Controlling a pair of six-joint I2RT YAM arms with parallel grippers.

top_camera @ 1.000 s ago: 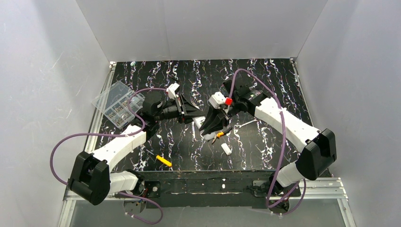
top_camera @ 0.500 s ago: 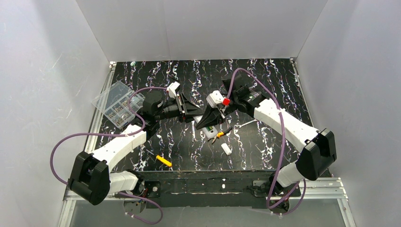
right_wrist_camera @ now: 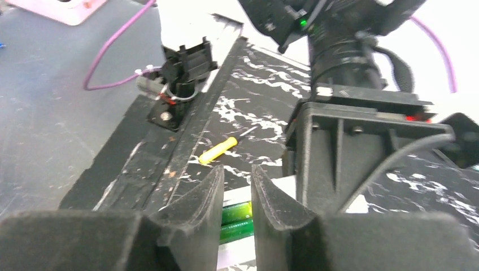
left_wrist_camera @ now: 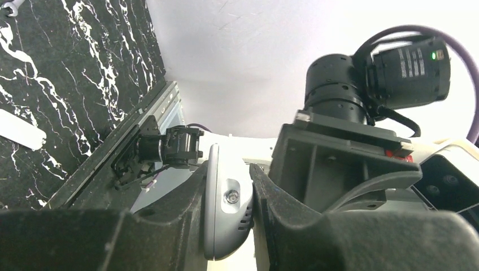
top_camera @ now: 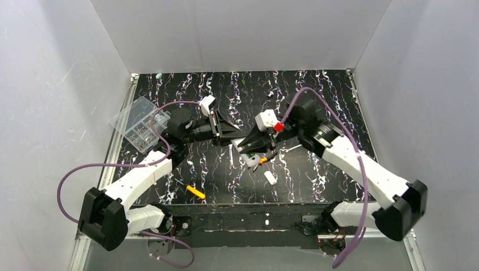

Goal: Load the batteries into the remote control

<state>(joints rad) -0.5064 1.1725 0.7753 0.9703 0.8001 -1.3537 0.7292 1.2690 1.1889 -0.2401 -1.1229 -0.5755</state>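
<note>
The white remote control (left_wrist_camera: 226,212) is clamped edge-on between my left gripper's (left_wrist_camera: 229,175) fingers. In the top view that gripper (top_camera: 237,135) holds it at the table's middle, and a white end (top_camera: 250,160) shows below the right gripper. Two green batteries (right_wrist_camera: 237,213) lie side by side in the remote's white body (right_wrist_camera: 281,184). My right gripper (right_wrist_camera: 237,180) hovers just over them, its fingers a narrow gap apart with nothing between them. In the top view it (top_camera: 254,144) points left against the left gripper.
A yellow-handled tool (top_camera: 196,192) lies near the front edge and also shows in the right wrist view (right_wrist_camera: 217,151). A pair of orange-and-black pliers (top_camera: 262,160) and a loose white cover piece (top_camera: 270,178) lie by the remote. A clear parts box (top_camera: 138,121) stands at the left edge.
The right arm's elbow has swung out to the right and towards the front. Its gripper stays over the remote, now lying flatter. The left gripper has kept its hold in place.
</note>
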